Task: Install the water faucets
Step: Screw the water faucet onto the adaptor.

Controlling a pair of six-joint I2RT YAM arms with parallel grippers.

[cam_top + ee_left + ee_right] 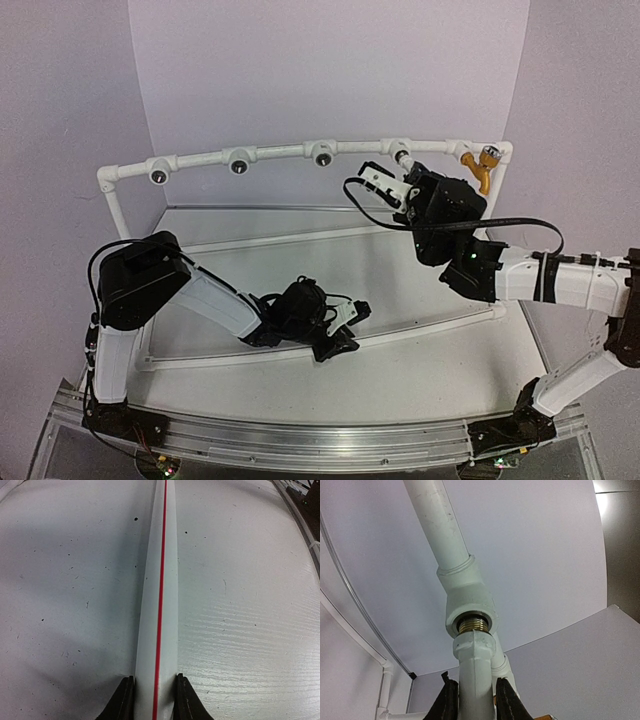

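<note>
We judge one done: the yellow-orange faucet (478, 166) sits in the pipe frame (200, 160) at the worktop's far right corner. Our right gripper (473, 692) pinches the white faucet (475, 655), its thread (474, 625) at the next socket (470, 611); tightening remains. Our left gripper (154, 692) clamps the near rail (160, 580).

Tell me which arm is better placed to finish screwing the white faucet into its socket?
Right. The right gripper is shut on the white faucet, whose end meets the socket on the pipe frame. The left gripper is down on the table, clamped on the red-striped rail.
</note>
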